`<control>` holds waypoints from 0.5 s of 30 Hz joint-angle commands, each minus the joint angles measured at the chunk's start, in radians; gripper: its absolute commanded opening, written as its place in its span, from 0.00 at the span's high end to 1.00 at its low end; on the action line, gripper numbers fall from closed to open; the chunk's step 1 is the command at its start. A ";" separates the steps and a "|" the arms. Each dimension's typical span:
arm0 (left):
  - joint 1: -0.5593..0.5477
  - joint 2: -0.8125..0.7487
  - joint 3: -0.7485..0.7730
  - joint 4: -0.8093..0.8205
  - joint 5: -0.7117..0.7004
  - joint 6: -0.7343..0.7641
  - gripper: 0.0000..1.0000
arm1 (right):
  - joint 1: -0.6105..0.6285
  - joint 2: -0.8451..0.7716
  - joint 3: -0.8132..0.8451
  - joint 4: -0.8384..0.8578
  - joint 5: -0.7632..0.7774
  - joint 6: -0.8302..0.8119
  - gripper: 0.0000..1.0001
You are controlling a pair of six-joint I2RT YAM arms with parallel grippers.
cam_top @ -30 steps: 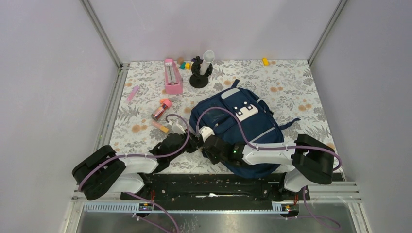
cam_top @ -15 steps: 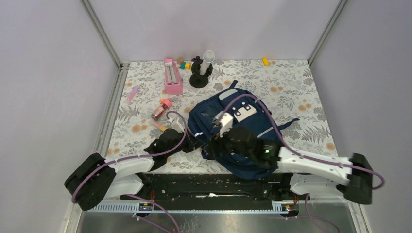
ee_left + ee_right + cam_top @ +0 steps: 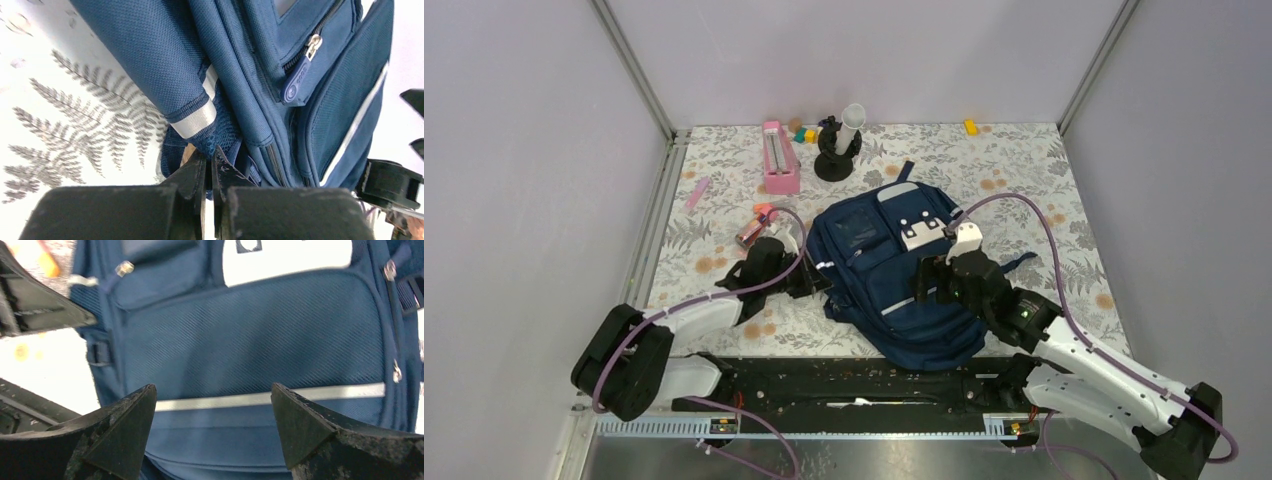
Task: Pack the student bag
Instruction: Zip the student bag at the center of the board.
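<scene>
Right gripper [image 3: 931, 283] is hanging spread wide above the bag [image 3: 864, 265], and it is gripping nothing. I am seeing the bag lying flat, front up, at the near middle of the table [image 3: 1024, 180], with its top end pointing away from the arms. In the right wrist view the two fingers [image 3: 120, 425] are framing the front pocket and its light stripe, with the bag [image 3: 250, 340] lying just under them. Left gripper [image 3: 812, 278] is sitting at the bag's left edge with its jaws pressed together. In the left wrist view it [image 3: 210, 160] is pinching a fold of blue mesh at the side of the bag [image 3: 250, 75], below a reflective band.

Comparing with a second ago, the right gripper is no longer shut at the bag's near left corner beside the left one. It has opened and swung across to the bag's right half, and its arm is now reaching out from the near right. Left gripper has stayed shut and has drawn slightly left and away from the arms. Small items at the far left of the table are lying where they were.
</scene>
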 commanded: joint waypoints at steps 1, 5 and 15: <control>0.067 0.040 0.123 -0.051 -0.020 0.110 1.00 | -0.042 -0.042 -0.057 -0.040 0.033 0.109 0.10; 0.113 0.100 0.213 -0.093 -0.049 0.153 1.00 | -0.042 -0.116 -0.129 -0.031 0.071 0.147 0.08; 0.170 0.233 0.395 -0.154 -0.048 0.191 0.62 | -0.278 -0.087 -0.143 -0.032 -0.009 0.126 0.03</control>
